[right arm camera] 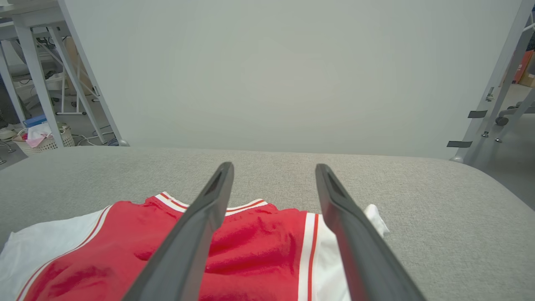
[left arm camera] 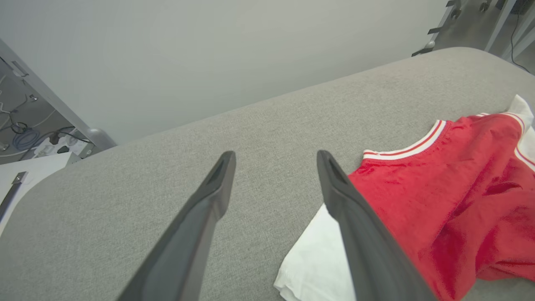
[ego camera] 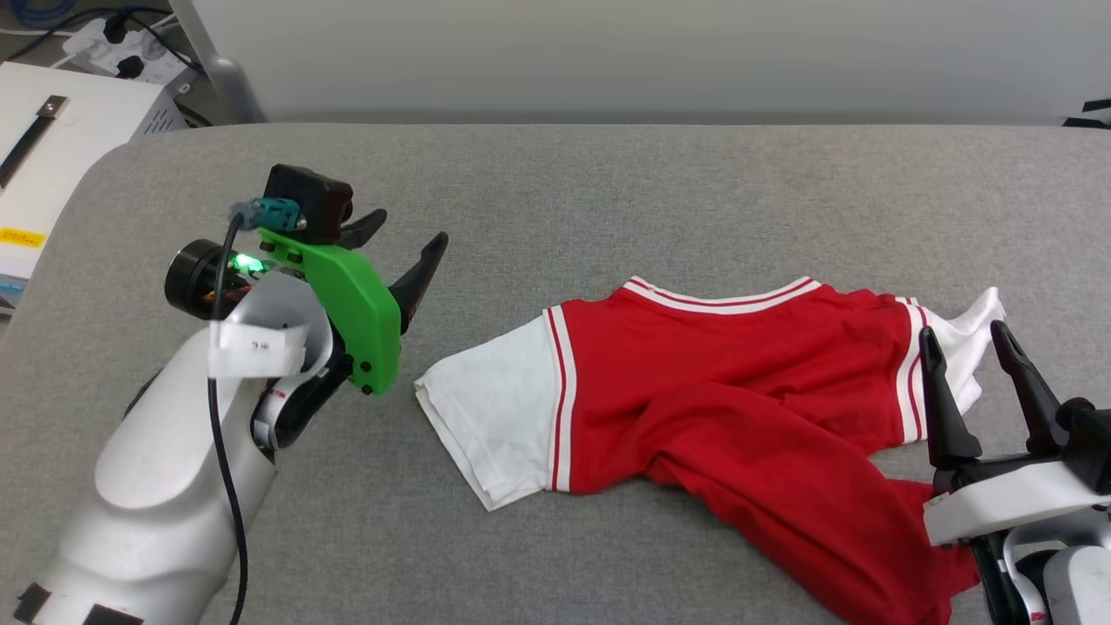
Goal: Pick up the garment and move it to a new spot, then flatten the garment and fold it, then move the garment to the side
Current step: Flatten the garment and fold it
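Note:
The garment (ego camera: 738,391) is a red shirt with white sleeves and red-white striped trim, lying rumpled on the grey table (ego camera: 608,191), its lower part bunched toward the front right. No print shows. My left gripper (ego camera: 408,234) hovers open to the left of the white left sleeve (ego camera: 490,412), holding nothing. In the left wrist view the garment (left arm camera: 451,188) lies right of my open fingers (left arm camera: 209,200). My right gripper (ego camera: 968,334) stands open over the garment's right sleeve. The right wrist view has the red cloth (right arm camera: 259,246) just below its spread fingers (right arm camera: 342,225).
A pale wall (ego camera: 651,52) rises behind the table's far edge. A white box (ego camera: 61,139) and cables sit off the table at the far left. Bare grey surface lies behind and left of the shirt. Metal stands (right arm camera: 493,83) rise beyond the table's right end.

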